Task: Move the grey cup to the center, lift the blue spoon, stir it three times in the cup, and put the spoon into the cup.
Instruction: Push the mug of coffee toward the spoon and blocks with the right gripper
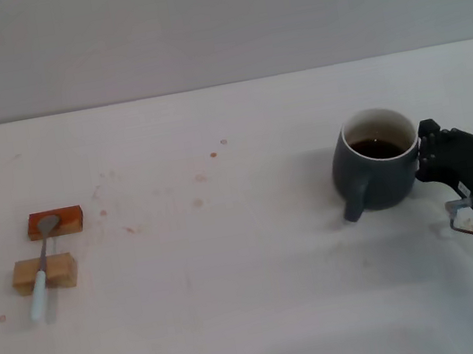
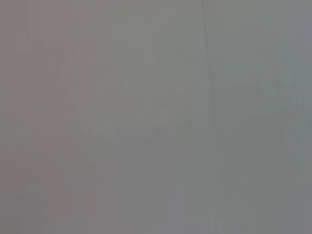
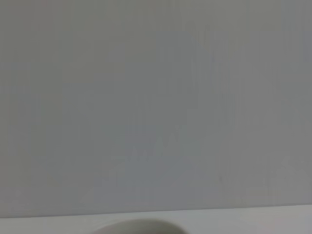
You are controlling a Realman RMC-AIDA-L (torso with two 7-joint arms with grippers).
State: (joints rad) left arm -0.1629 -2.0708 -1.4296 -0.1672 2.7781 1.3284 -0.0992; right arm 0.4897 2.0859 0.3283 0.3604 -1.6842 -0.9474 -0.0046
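head view shows the right gripper (image 1: 422, 155) low at the right edge, its black fingers against the right side of the grey cup (image 1: 379, 171); whether they are clamped on the rim i cannot tell. the cup stands upright on the white counter (image 1: 240, 304), right of the middle, dark liquid inside, handle toward the near left. over on the left, the blue spoon (image 1: 43, 268) lies across a tan block (image 1: 45, 273), its bowl on an orange-brown block (image 1: 55, 223) behind. no left gripper shows anywhere.
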